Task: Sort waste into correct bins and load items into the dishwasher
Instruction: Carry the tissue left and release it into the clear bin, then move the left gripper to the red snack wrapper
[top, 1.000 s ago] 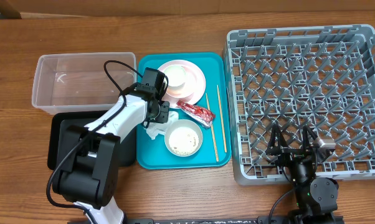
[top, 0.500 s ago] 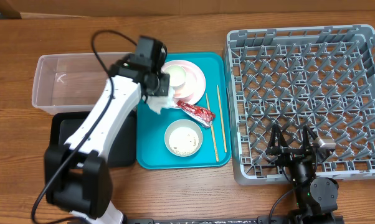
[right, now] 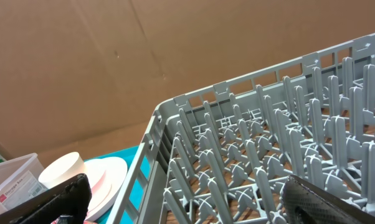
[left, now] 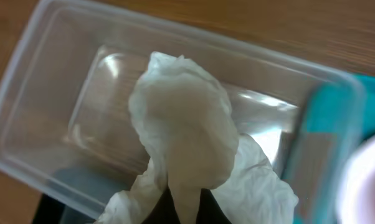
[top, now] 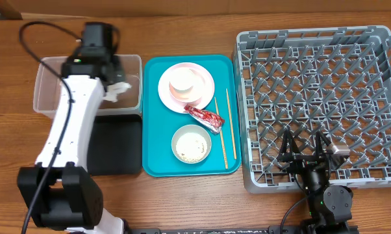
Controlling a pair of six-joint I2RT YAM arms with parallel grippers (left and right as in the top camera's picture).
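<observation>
Left tool [top: 113, 86]: clamped on napkin [left: 181, 130], above tub [top: 46, 104], right end; not yet dropped
Right tool [top: 304, 151]: jaws apart, empty, at rack [top: 312, 97] near edge
Teal tray [top: 151, 130]: wrapper [top: 205, 117], bowl [top: 191, 144], plate [top: 202, 94], cup [top: 182, 79], chopsticks [top: 226, 127] all unsorted
Nothing yet in rack

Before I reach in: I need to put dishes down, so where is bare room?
Free: the empty grey rack; the black tray's right half; table wood on the robot's side of the teal tray. Crowded: the teal tray's middle, and the clear tub under the held napkin.
</observation>
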